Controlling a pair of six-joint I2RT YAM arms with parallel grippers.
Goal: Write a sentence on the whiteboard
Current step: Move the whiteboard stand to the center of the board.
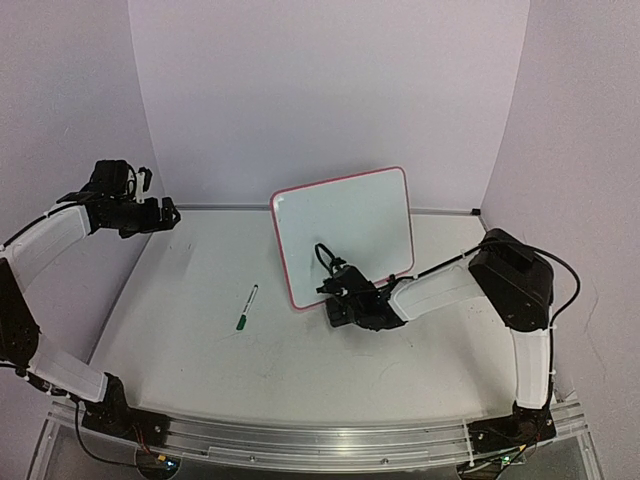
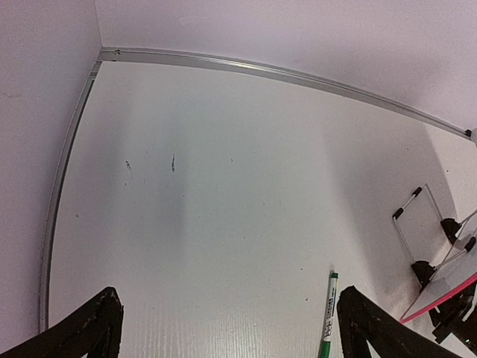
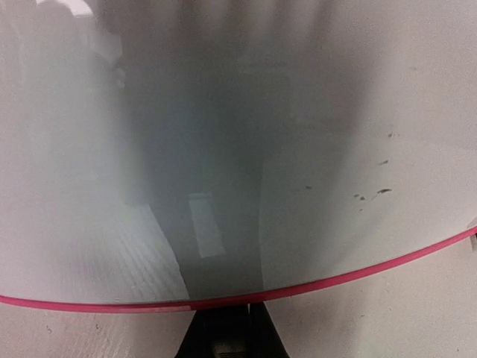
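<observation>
Tabletop [image 1: 200, 350] bears the whiteboard [image 1: 345, 225], lower rim at closed right jaws, open left jaws well apart.

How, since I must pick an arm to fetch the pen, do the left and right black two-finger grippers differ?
The left gripper is open and empty; the right gripper looks closed on the lower rim of the pink-rimmed white whiteboard. The left gripper hangs raised over the table's far-left corner; the right sits low at mid-table. Both are black, and neither touches the green-capped marker.
</observation>
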